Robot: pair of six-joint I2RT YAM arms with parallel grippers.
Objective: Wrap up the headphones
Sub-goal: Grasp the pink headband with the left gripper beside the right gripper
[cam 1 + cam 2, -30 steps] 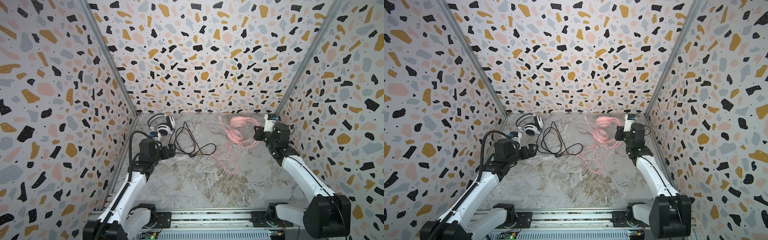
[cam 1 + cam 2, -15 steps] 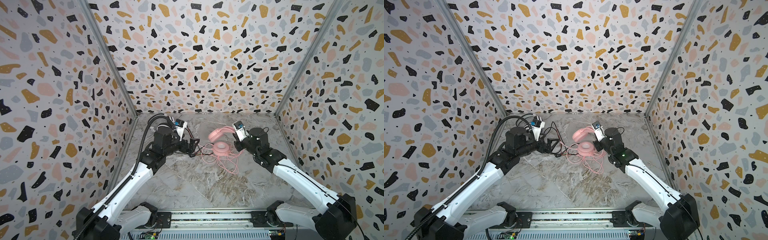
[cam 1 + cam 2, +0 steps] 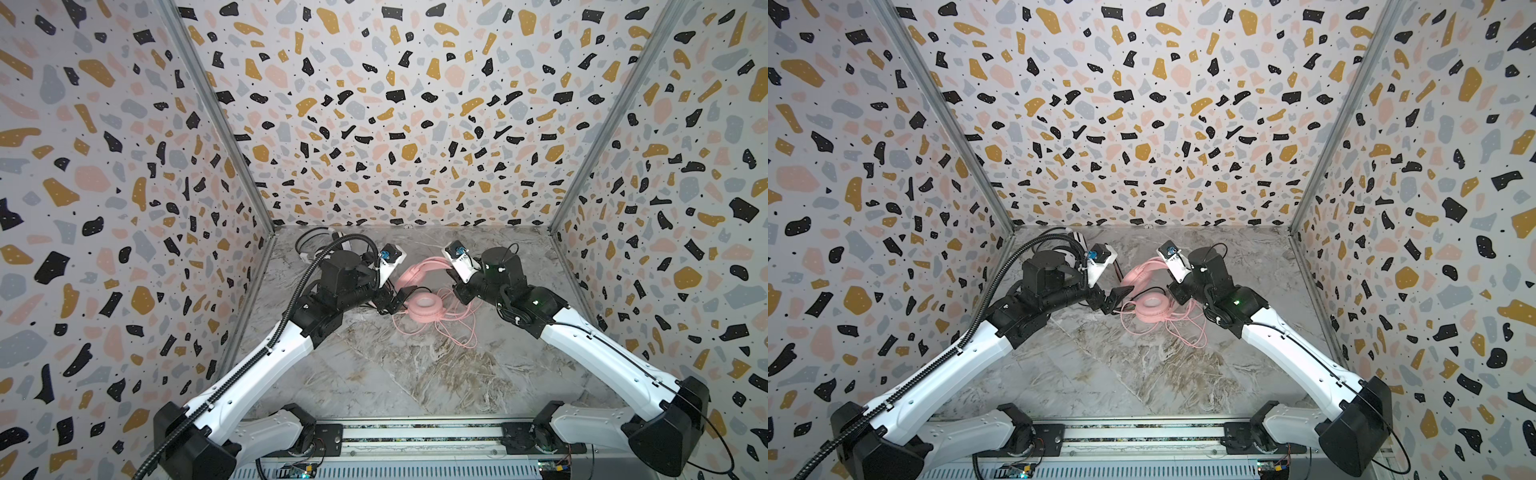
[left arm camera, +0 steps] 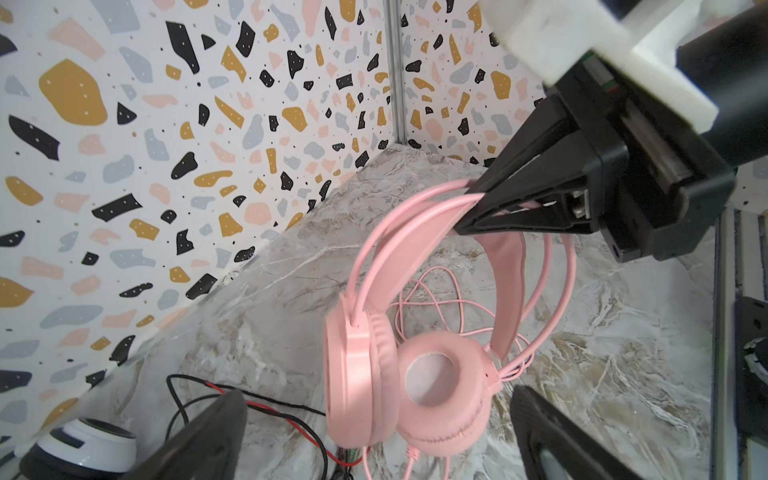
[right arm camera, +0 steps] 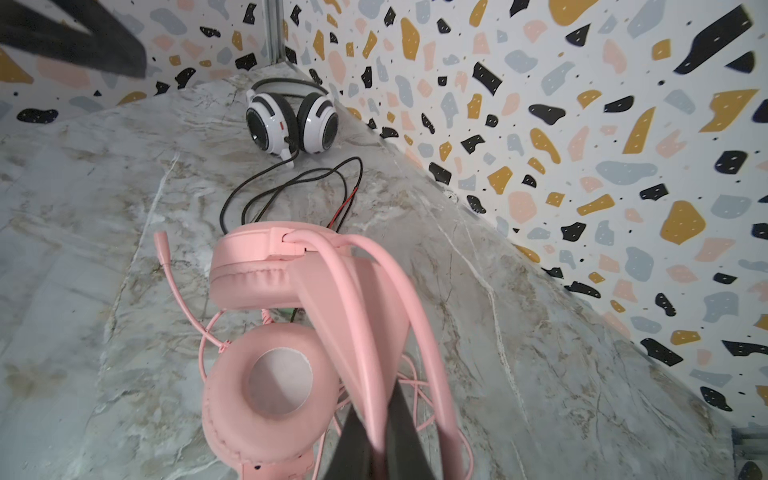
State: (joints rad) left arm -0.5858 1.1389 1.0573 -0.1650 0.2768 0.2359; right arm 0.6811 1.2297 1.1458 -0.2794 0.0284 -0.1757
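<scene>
I'd call this barely begun. My right pincer (image 4: 478, 208) is clamped on the headband of the pink headset (image 4: 440, 386), which hangs from it over the middle of the counter (image 3: 415, 374). My left pincer (image 3: 392, 302) stands wide just beside the ear cups, gripping nothing. The pink cable (image 3: 455, 328) lies in loose loops on the counter, with no turn wound. The white headset (image 5: 291, 120) sits untouched in the far corner, its black cable (image 5: 266, 173) sprawled. Both wraps remain.
</scene>
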